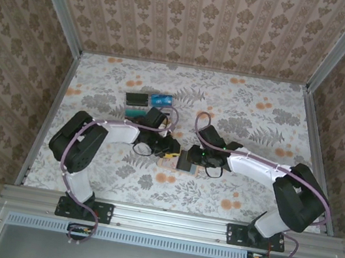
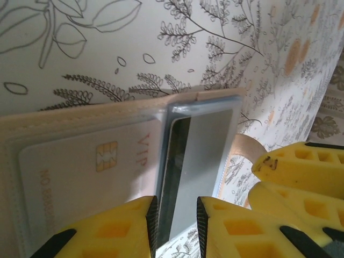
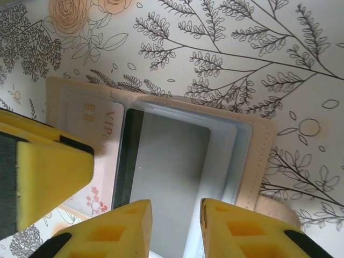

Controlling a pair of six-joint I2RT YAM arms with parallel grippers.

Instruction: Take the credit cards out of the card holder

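Note:
The card holder point(image 1: 168, 164) lies open on the table between my two grippers, tan with a blue-grey inner panel point(image 3: 231, 156). A grey card point(image 3: 166, 161) sits in that panel's pocket and sticks out towards the cameras. A pale card marked VIP point(image 2: 80, 166) lies in the other half. My left gripper point(image 2: 177, 201) stands part open over the grey card point(image 2: 207, 145) and its dark edge. My right gripper point(image 3: 176, 204) is part open over the same card's near end. Neither pinches anything that I can see. Black point(image 1: 139, 99), blue point(image 1: 162, 99) and teal point(image 1: 138, 115) cards lie loose behind the left arm.
The two grippers point(image 1: 168, 148) point(image 1: 195, 159) nearly meet at the holder. The right gripper's yellow fingers point(image 2: 301, 172) crowd the left wrist view, and a left finger point(image 3: 48, 177) crowds the right one. A tan strap point(image 3: 279, 209) sticks out from the holder. Flowered tablecloth point(image 1: 255, 110) lies open at the back right.

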